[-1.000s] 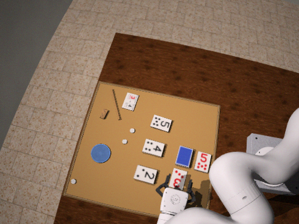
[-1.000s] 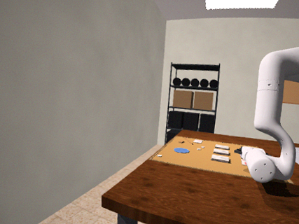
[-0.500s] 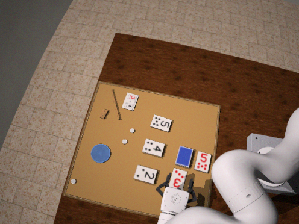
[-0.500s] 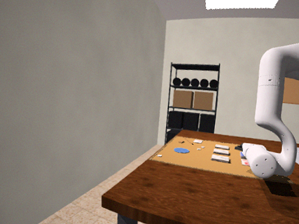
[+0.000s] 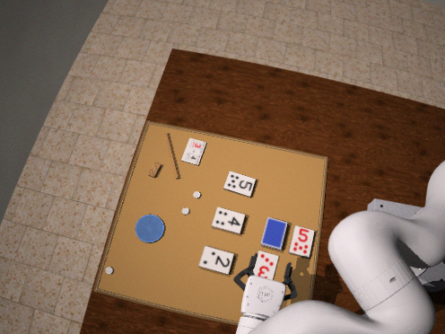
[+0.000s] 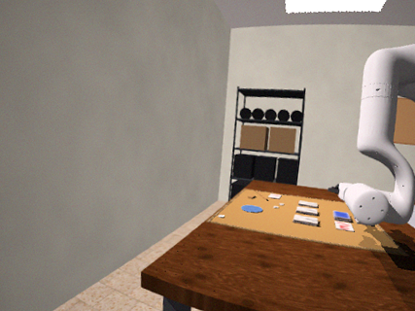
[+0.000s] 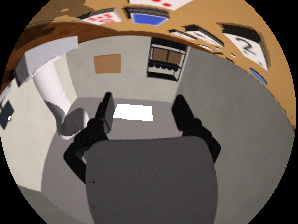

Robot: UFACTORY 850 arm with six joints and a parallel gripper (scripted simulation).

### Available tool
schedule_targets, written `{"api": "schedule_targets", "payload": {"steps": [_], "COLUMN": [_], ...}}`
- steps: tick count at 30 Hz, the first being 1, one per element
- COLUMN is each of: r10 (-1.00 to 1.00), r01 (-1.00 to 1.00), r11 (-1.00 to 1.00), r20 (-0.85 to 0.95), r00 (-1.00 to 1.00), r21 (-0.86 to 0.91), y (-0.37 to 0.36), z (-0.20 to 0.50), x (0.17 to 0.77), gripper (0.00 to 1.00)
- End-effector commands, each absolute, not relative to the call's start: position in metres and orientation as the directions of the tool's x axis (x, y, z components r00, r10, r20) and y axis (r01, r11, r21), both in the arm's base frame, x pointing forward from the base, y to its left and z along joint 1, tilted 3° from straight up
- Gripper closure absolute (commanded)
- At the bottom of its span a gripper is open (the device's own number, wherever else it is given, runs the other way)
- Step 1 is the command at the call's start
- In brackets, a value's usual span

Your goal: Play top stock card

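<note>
A red 3 card lies face up on the tan card cloth, just in front of the face-down blue stock. Left of it stand three piles topped by a black 5, a black 4 and a black 2. The red 5 waste lies right of the stock. My gripper is open and empty. It is tilted sideways low over the red 3, with a finger to each side of it in the top view.
A blue disc, three white chips, a thin stick, a cork piece and a small reference card lie on the cloth's left half. The arm's grey base stands at the right.
</note>
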State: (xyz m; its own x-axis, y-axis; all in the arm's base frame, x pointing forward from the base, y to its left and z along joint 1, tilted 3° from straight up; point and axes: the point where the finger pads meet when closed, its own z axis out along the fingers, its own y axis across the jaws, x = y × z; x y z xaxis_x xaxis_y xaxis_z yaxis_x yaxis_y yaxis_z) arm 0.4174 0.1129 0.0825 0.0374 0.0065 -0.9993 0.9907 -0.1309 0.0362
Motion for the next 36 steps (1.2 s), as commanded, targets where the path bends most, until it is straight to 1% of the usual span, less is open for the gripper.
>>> {"api": "schedule_targets", "payload": {"steps": [1, 20, 27, 36], "r10": [0.007, 0.035, 0.102, 0.334], "r01": [0.991, 0.991, 0.991, 0.991], "r11": [-0.131, -0.131, -0.131, -0.131], "r20": [-0.999, -0.998, -0.994, -0.939], "r00": [0.039, 0.042, 0.051, 0.079], "r21": [0.037, 0.037, 0.037, 0.037], "y": [0.1138, 0.1139, 0.1138, 0.1138], "z": [0.0945, 0.1015, 0.1015, 0.1014], "x": [0.4173, 0.4171, 0.4171, 0.4171], "gripper": [0.00, 0.00, 0.00, 0.00]}}
